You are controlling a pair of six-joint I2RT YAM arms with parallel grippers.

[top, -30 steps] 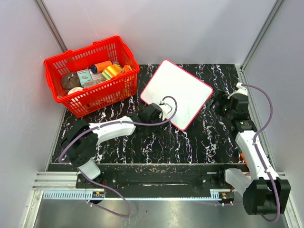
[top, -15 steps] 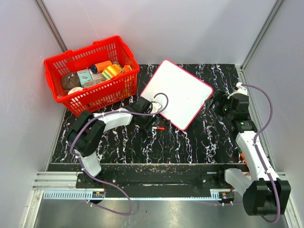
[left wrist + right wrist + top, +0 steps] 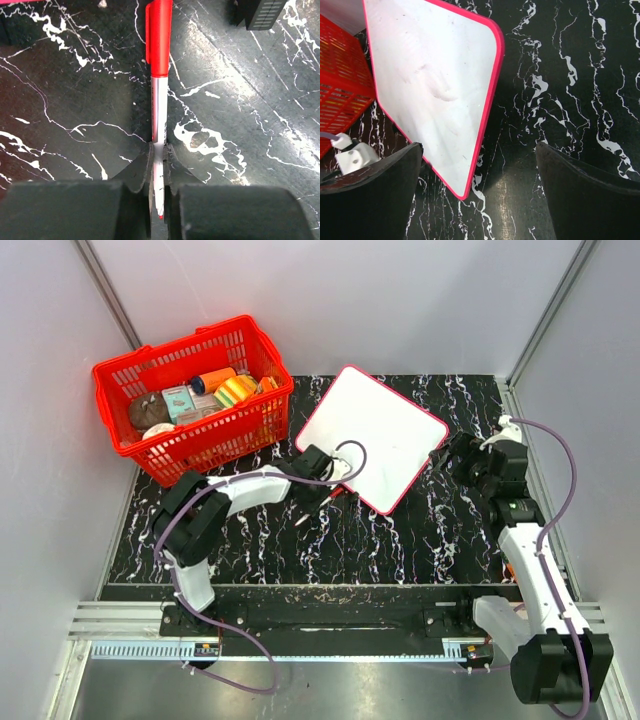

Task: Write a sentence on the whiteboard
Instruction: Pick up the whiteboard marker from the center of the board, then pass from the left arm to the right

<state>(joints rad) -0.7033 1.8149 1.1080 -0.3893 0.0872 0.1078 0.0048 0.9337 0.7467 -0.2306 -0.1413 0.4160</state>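
The whiteboard lies flat on the black marbled table, white with a red-pink rim. Its near corner reaches into the right wrist view, whiteboard. Its face carries only faint smudges; the sentence is not in view. A marker with a red cap and white barrel points away from my left gripper, which is shut on the barrel's rear end. From above, this gripper sits just off the board's near-left edge, holding the marker. My right gripper is open beside the board's right corner, its jaws wide apart.
A red basket with several small items stands at the back left, close to the board's left corner; its mesh shows in the right wrist view. Grey walls close in the table on three sides.
My left gripper drew back from the board's edge, came down over the marker and shut on it. The right gripper stayed about where it was beside the board.
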